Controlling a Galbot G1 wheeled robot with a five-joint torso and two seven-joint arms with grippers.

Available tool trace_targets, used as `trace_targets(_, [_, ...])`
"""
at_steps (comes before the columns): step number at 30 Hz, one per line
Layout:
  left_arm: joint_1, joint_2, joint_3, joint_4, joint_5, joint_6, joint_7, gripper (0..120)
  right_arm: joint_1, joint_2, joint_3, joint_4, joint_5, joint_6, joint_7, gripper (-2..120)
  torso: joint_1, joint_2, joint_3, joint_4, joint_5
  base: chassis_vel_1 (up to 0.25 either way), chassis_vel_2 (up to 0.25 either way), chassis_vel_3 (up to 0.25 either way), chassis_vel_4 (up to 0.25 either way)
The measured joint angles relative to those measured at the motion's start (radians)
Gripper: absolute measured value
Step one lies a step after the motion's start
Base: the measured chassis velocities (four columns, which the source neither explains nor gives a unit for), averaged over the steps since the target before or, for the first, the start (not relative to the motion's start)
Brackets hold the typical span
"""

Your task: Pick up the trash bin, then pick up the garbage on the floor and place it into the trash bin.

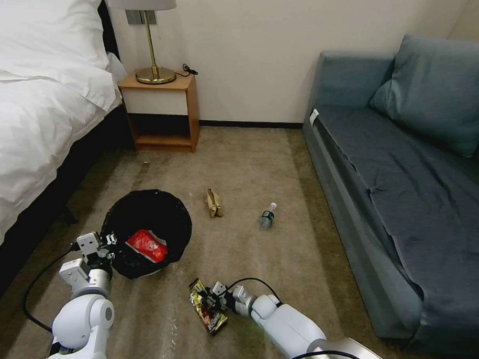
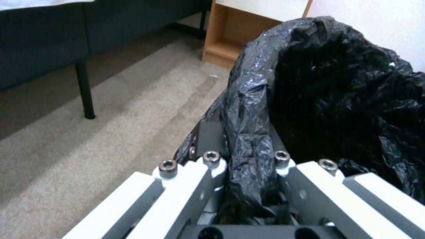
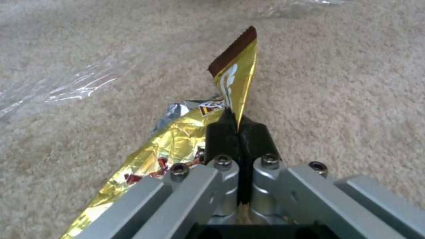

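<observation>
The trash bin [image 1: 146,218], lined with a crinkly black bag, hangs at the left with a flat red snack packet [image 1: 147,245] inside. My left gripper [image 1: 107,246] is shut on its near rim; the left wrist view shows the black bag [image 2: 248,132] pinched between the fingers. My right gripper [image 1: 210,299] is low over the carpet, shut on the gold-and-dark wrapper [image 1: 208,307]; one end of the wrapper [image 3: 234,73] sticks up from the closed black pads [image 3: 221,136]. A crumpled tan paper bag [image 1: 214,202] and a small clear bottle [image 1: 267,215] lie farther out on the floor.
A bed [image 1: 37,115] borders the left, with a wooden nightstand [image 1: 160,111] and a lamp [image 1: 150,40] against the far wall. A blue-grey sofa [image 1: 407,180] fills the right side. Beige carpet [image 1: 261,164] lies open between them.
</observation>
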Motion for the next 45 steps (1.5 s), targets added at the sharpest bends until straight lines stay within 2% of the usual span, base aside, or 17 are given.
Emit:
trace_targets(7, [-0.008,0.002,-0.001,0.008,-0.004,0.002,-0.002,4,-0.003,-0.011,0.014,0.024,0.01,0.003,0.005,0,0.0,0.0,0.0,0.0,-0.0001,0.0,0.0,0.0,0.0])
trace_targets(14, [-0.03,0.013,0.001,0.032,-0.022,0.004,-0.002,4,0.004,-0.05,0.126,0.128,0.069,0.001,0.061,0,0.0,0.0,0.0,0.0001,0.0001,0.0,0.0,0.0,0.0])
trace_targets(16, [-0.054,0.023,0.006,0.052,-0.038,0.007,-0.001,4,0.042,-0.07,0.243,0.19,0.086,0.03,0.122,0,0.0,0.0,0.0,0.0,0.0,0.0,0.0,0.0,0.0])
trace_targets(18, [-0.066,0.028,0.009,0.058,-0.042,0.01,-0.002,4,0.064,-0.073,0.281,0.215,0.108,0.054,0.152,0,0.0,0.0,0.0,-0.0001,-0.0001,0.0,0.0,0.0,0.0])
trace_targets(22, [-0.081,0.032,0.019,0.067,-0.042,0.013,-0.003,4,0.11,-0.064,0.317,0.258,0.168,0.074,0.2,0,0.0,0.0,0.0,-0.0001,-0.0001,0.0,0.0,0.0,0.0])
trace_targets(27, [-0.085,0.032,0.024,0.072,-0.042,0.015,-0.004,4,0.145,-0.055,0.321,0.302,0.172,0.084,0.235,0,0.0,0.0,0.0,0.0002,-0.0001,0.0,0.0,0.0,0.0])
trace_targets(30, [-0.086,0.032,0.026,0.076,-0.043,0.016,-0.004,4,0.149,-0.06,0.292,0.377,0.189,0.079,0.273,0,0.0,0.0,0.0,0.0,-0.0001,0.0,0.0,0.0,0.0])
trace_targets(32, [-0.085,0.033,0.027,0.082,-0.045,0.016,-0.004,4,0.144,-0.072,0.229,0.497,0.207,0.06,0.326,0,0.0,0.0,0.0,0.0001,-0.0001,0.0,0.0,0.0,0.0])
trace_targets(35, [-0.086,0.033,0.027,0.084,-0.045,0.016,-0.005,4,0.142,-0.075,0.207,0.529,0.211,0.054,0.343,0,0.0,0.0,0.0,0.0,-0.0002,0.0,0.0,0.0,0.0])
trace_targets(37, [-0.093,0.031,0.031,0.093,-0.044,0.017,-0.006,4,0.132,-0.076,0.112,0.649,0.223,0.026,0.417,0,0.0,0.0,0.0,0.0,-0.0003,0.0,0.0,0.0,0.0])
trace_targets(39, [-0.095,0.031,0.032,0.094,-0.043,0.017,-0.007,4,0.131,-0.074,0.091,0.673,0.226,0.02,0.432,0,0.0,0.0,0.0,0.0,-0.0003,0.0,0.0,0.0,0.0])
trace_targets(40, [-0.1,0.029,0.035,0.095,-0.041,0.018,-0.009,4,0.129,-0.068,0.009,0.762,0.241,-0.007,0.478,0,0.0,0.0,0.0,0.0001,-0.0002,0.0,0.0,0.0,0.0])
trace_targets(41, [-0.1,0.029,0.035,0.095,-0.041,0.018,-0.009,4,0.129,-0.068,0.009,0.762,0.241,-0.007,0.478,0,0.0,0.0,0.0,0.0001,-0.0002,0.0,0.0,0.0,0.0])
trace_targets(43, [-0.104,0.022,0.039,0.094,-0.033,0.021,-0.013,4,0.129,-0.056,-0.095,0.827,0.253,-0.027,0.509,0,0.0,0.0,0.0,0.0002,-0.0003,0.0,0.0,0.0,0.0])
trace_targets(45, [-0.104,0.018,0.041,0.089,-0.028,0.022,-0.015,4,0.13,-0.048,-0.14,0.834,0.253,-0.029,0.511,0,0.0,0.0,0.0,0.0003,-0.0002,0.0,0.0,0.0,0.0])
